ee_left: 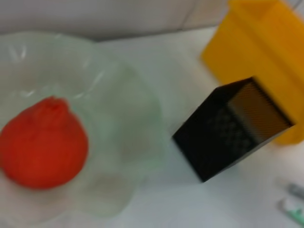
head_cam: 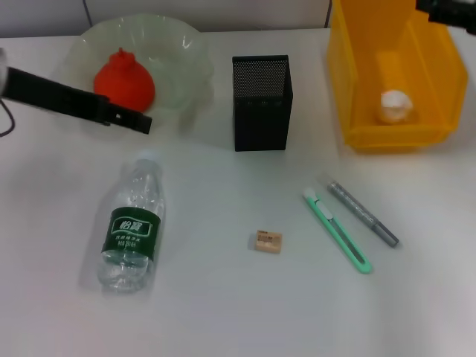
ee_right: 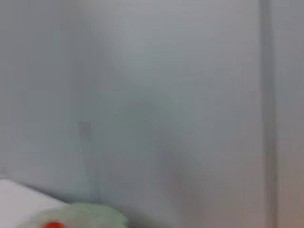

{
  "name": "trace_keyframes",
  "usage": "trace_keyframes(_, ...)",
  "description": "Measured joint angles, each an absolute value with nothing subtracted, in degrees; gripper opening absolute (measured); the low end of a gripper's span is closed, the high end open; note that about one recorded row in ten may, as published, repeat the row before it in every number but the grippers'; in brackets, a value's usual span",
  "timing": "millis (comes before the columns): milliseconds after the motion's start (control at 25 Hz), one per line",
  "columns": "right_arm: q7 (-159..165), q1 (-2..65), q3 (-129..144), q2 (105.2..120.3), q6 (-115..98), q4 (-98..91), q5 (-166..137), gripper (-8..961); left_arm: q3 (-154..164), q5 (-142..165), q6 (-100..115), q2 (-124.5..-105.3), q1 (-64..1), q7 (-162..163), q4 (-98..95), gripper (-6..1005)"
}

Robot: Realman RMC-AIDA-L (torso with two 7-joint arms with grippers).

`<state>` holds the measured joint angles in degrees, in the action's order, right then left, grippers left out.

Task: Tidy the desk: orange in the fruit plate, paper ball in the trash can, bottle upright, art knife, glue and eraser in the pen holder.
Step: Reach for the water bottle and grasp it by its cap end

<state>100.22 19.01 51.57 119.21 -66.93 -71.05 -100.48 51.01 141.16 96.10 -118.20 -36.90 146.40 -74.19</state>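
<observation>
The white desk carries everything. At its far right stands the yellow trash can, with the white paper ball lying inside it. At the far left sits the pale green fruit plate, holding the orange with its knob up. The left gripper reaches in from the left edge, its dark tip over the plate's near rim just beside the orange; it holds nothing, and how far its fingers are parted cannot be told. Between plate and trash can stands the black pen holder. The bottle lies on its side, near the left. The green art knife and grey glue lie side by side at the right, the small eraser between them and the bottle. The right gripper barely shows at the top right corner, above the trash can; whether it is parted cannot be told.
</observation>
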Motion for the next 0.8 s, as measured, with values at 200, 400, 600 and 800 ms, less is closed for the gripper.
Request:
trace_keyframes(200, 91.3, 16.8, 51.4, 118.88, -82.5, -66.7, -95.7, 849, 60.4, 148.7, 92.5, -118.59, -39.5, 156.4, -73.7, 826)
trace_keyframes(400, 82.4, 16.6, 51.3, 118.37, -94.5, -58.1, -98.0, 847, 67.5, 150.8, 90.0, -118.72, -40.0, 163.1, -73.4, 826)
trace_keyframes(600, 74.8, 17.3, 51.3, 117.53, -98.5, -49.3, -98.1, 846, 68.1, 150.8, 87.9, -118.87, -41.2, 164.6, -68.8, 826)
trace_keyframes(800, 71.7, 17.6, 51.3, 117.23, -99.2, -45.0, -98.1, 846, 68.2, 150.7, 84.0, -118.98, -41.8, 164.7, -64.6, 825)
